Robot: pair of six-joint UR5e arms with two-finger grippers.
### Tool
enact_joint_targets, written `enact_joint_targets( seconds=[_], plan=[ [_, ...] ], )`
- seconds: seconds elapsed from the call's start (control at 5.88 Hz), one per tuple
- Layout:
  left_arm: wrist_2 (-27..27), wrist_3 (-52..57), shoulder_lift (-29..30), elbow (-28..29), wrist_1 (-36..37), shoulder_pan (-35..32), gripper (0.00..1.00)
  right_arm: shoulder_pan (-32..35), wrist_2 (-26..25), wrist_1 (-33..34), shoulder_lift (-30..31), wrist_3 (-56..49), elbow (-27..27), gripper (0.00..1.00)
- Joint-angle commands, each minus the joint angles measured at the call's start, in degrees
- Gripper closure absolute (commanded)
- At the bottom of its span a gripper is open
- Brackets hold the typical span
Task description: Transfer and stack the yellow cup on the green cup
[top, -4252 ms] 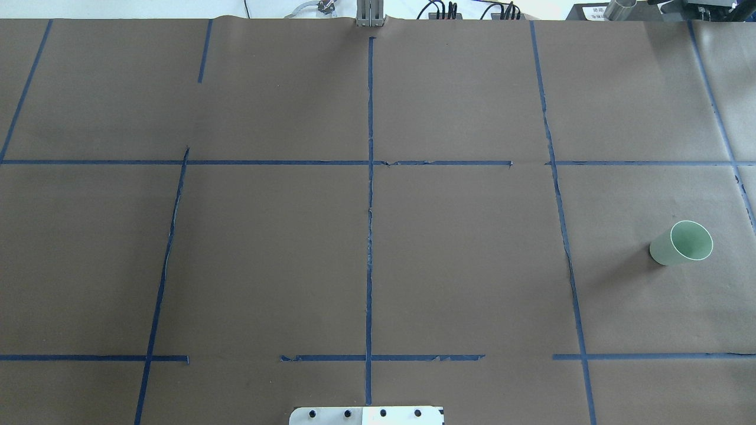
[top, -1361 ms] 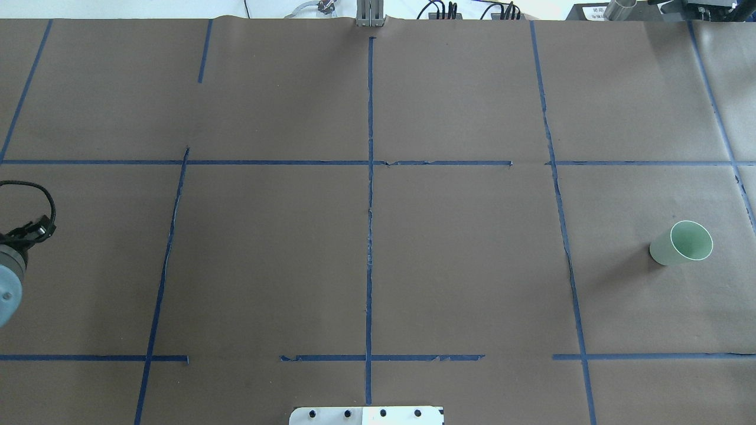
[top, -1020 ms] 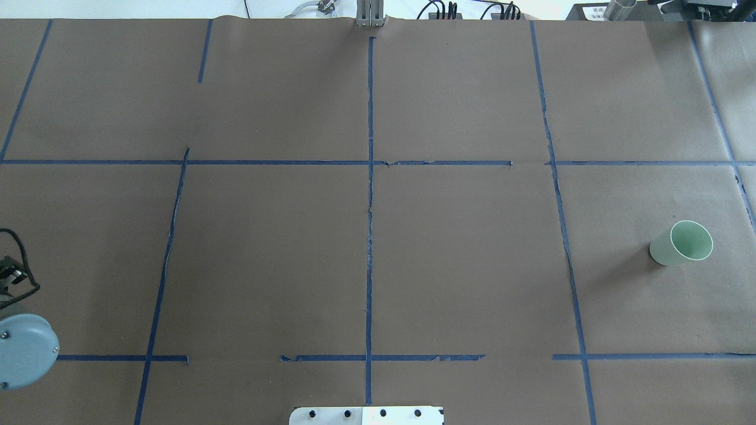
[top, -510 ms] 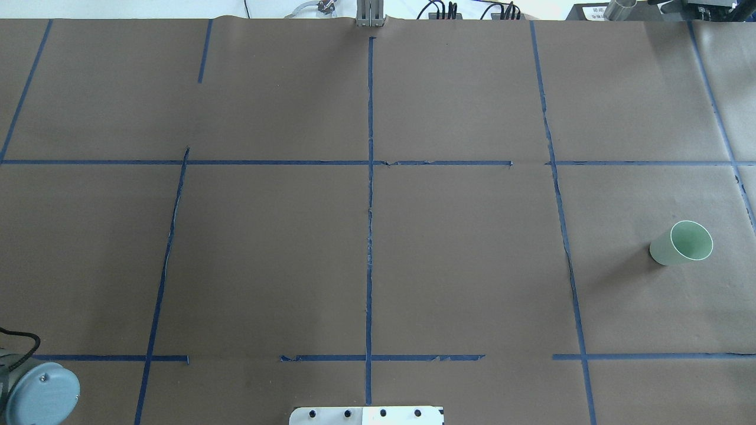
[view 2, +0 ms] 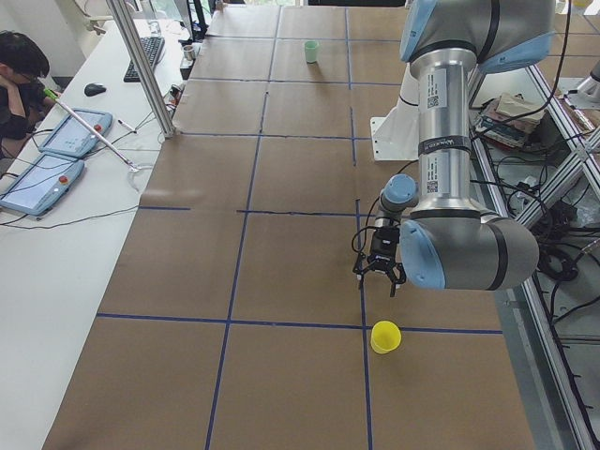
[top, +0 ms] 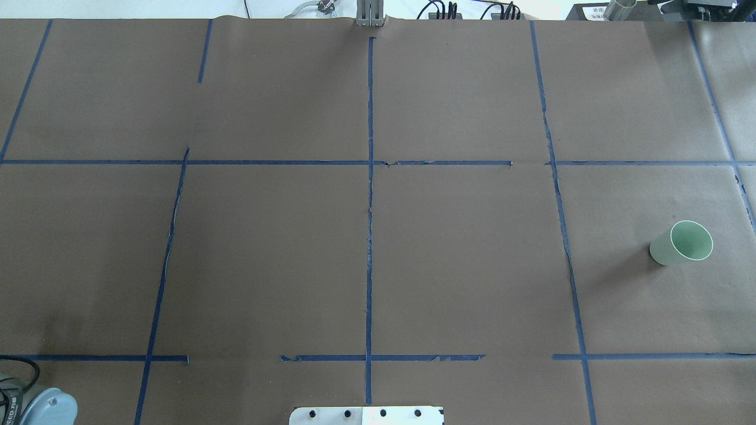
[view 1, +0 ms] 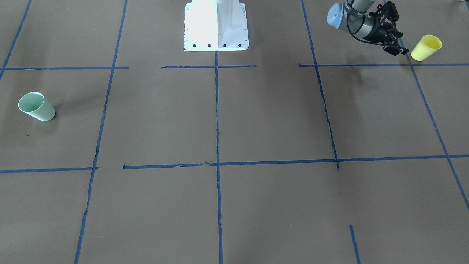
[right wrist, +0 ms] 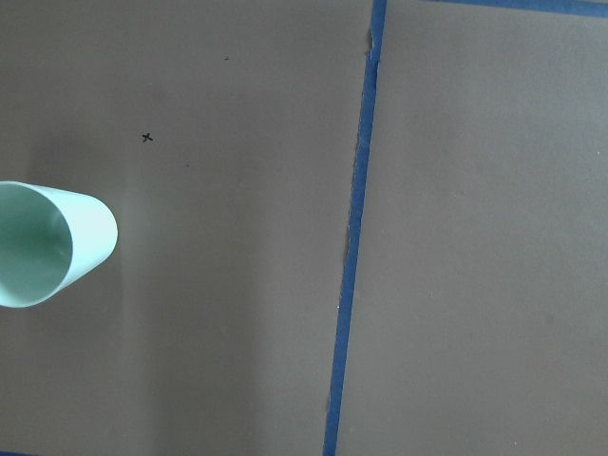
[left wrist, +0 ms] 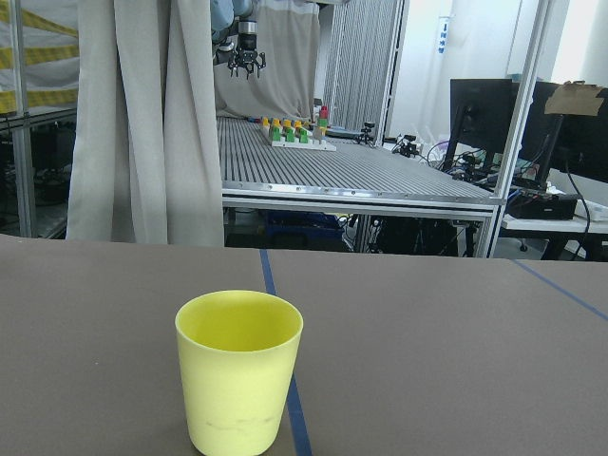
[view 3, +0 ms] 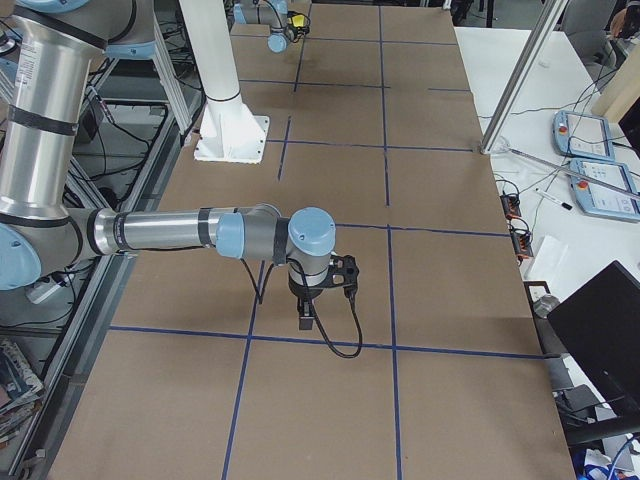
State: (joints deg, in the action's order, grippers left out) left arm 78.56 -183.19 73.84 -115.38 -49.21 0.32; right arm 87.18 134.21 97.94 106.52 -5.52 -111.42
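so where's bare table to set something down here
The whole middle is bare: brown paper from the pale green plastic cup across the centre tape line, in front of the white base plate. The only tight spot is the corner where the left gripper hangs close beside the bright yellow plastic cup.

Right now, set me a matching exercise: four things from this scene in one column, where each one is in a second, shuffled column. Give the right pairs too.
Things:
1. yellow cup
2. green cup
3. left end effector
4. white robot base

Places:
A. at the middle of the robot-side edge of the table
B. upright and alone on the robot's right half
C. upright on the robot's left half, near the robot-side edge
D. close beside the yellow cup, apart from it

Pairs: 1-C, 2-B, 3-D, 4-A.
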Motion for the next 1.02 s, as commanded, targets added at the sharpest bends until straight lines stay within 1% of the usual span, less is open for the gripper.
enact_joint_targets(
  seconds=[0.0, 0.17, 0.51, 0.85],
  plan=[
    [0.2, -0.2, -2.5, 4.4, -4.8, 4.2, 0.00, 0.0, 0.0, 0.0, 0.0, -0.1, 0.0, 0.00],
    [0.2, -0.3, -3.5, 6.6, -8.7, 6.9, 0.00, 0.0, -0.1, 0.0, 0.0, -0.1, 0.0, 0.00],
    [0.2, -0.2, -4.2, 8.0, -10.7, 7.9, 0.00, -0.1, -0.2, 0.0, -0.1, -0.1, 0.0, 0.00],
    [0.0, 0.0, -7.1, 9.2, -14.8, 8.3, 0.00, -0.1, -0.2, 0.0, -0.2, 0.0, 0.0, 0.00]
  ],
)
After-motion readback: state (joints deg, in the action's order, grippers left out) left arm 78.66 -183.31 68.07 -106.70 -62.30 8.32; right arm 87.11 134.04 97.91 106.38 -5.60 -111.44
